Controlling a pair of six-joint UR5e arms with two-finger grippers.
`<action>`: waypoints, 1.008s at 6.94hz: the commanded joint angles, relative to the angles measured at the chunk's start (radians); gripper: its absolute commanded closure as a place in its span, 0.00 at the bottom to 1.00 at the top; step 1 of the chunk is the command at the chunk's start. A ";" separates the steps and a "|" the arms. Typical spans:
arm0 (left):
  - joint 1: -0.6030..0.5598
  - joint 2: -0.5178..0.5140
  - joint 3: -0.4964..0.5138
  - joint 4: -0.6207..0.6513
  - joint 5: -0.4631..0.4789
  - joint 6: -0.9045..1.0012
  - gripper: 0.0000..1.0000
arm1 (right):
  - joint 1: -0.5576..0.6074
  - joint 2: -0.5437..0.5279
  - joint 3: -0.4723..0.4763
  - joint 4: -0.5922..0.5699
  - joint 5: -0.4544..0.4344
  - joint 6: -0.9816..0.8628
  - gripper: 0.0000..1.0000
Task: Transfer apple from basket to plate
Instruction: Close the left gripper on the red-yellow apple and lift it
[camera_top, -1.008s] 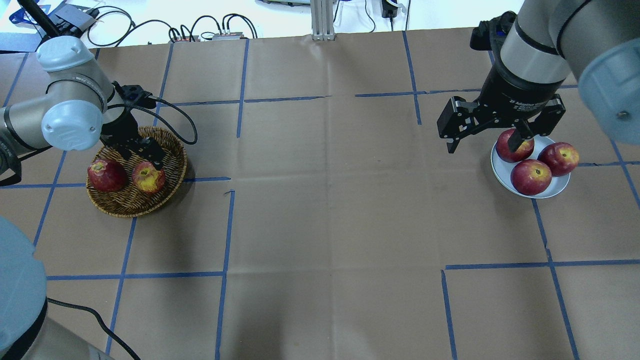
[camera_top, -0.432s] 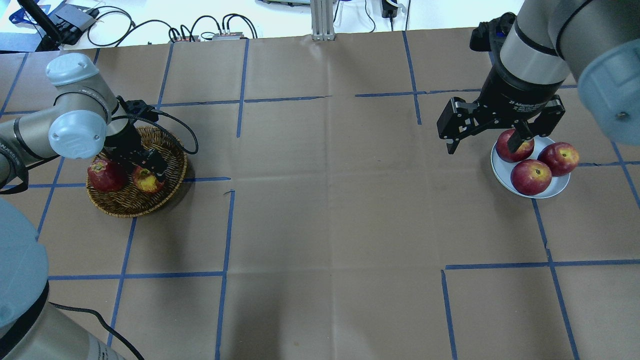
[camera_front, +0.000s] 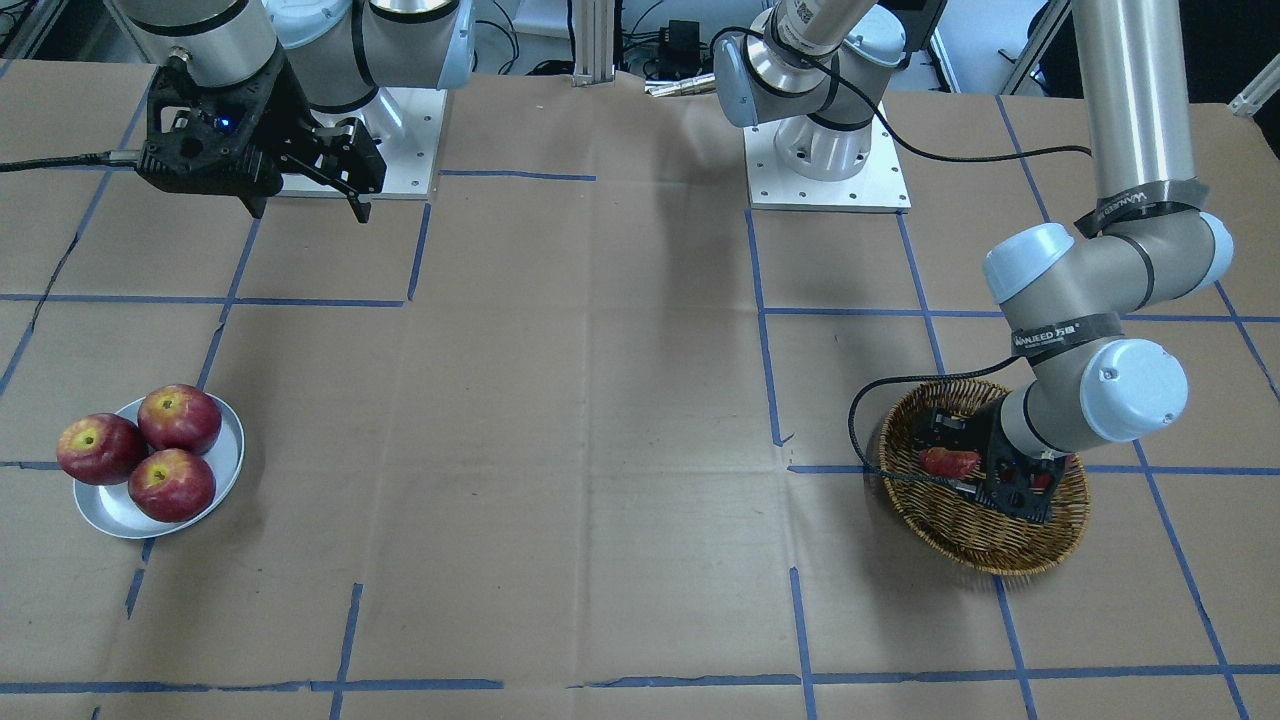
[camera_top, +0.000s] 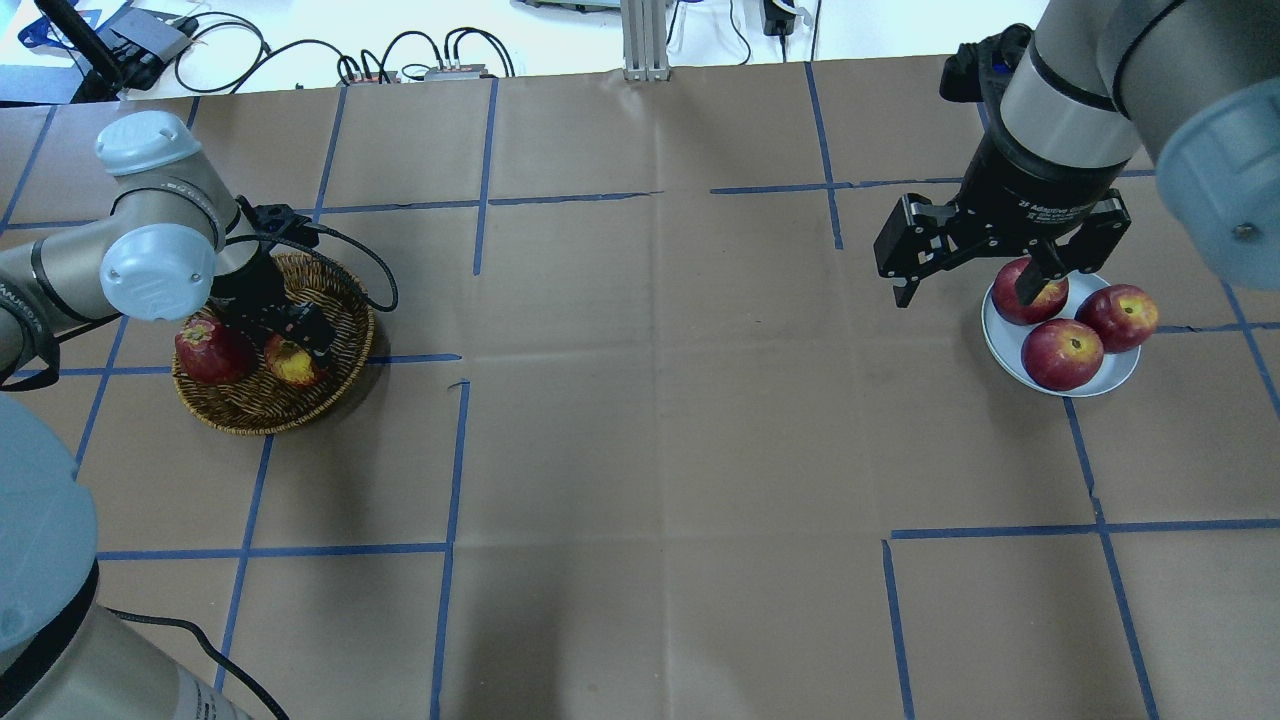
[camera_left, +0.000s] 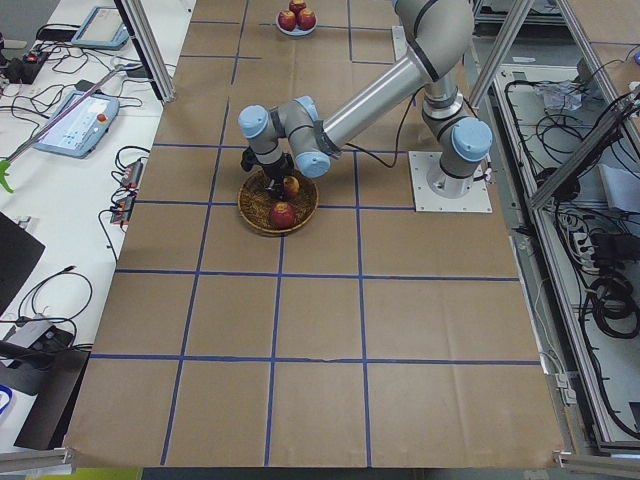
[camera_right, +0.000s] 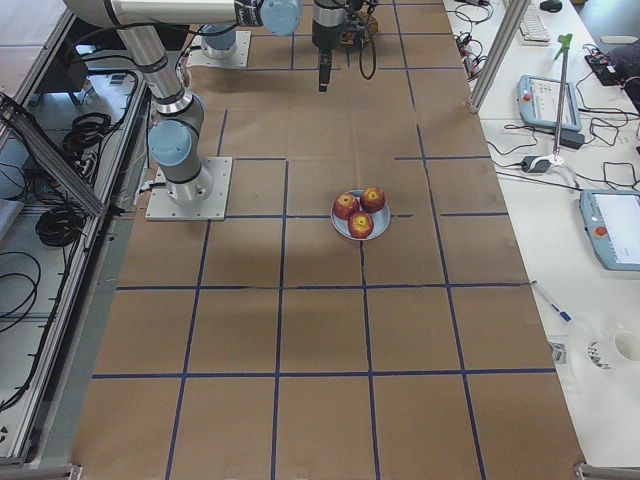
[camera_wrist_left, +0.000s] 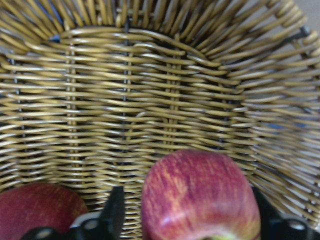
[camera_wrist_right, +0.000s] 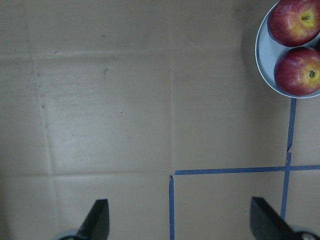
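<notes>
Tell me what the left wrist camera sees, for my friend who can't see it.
A streaky pinkish-red apple sits between the left gripper's dark fingers, inside a woven basket. A darker apple peeks in at lower left.

I see the basket (camera_top: 345, 322) in a tan-brown woven pattern. Inside it, the apple (camera_wrist_left: 200, 195) is streaky pinkish-red with yellow, and the darker apple (camera_top: 206, 354) beside it is evenly deep red.

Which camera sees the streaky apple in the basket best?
Left wrist view: the apple is large at lower middle, streaks clear. Overhead, the left claw half covers it; front view shows a sliver; left side view, a dot.
</notes>
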 joint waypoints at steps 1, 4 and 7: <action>0.000 0.000 -0.004 -0.004 -0.001 0.000 0.47 | 0.000 0.000 -0.003 -0.019 0.002 0.000 0.00; -0.085 0.056 0.059 -0.030 -0.032 -0.124 0.56 | 0.000 0.000 0.000 -0.035 0.000 0.001 0.00; -0.393 0.043 0.154 -0.063 -0.037 -0.611 0.56 | 0.002 -0.004 0.000 -0.035 0.002 0.003 0.00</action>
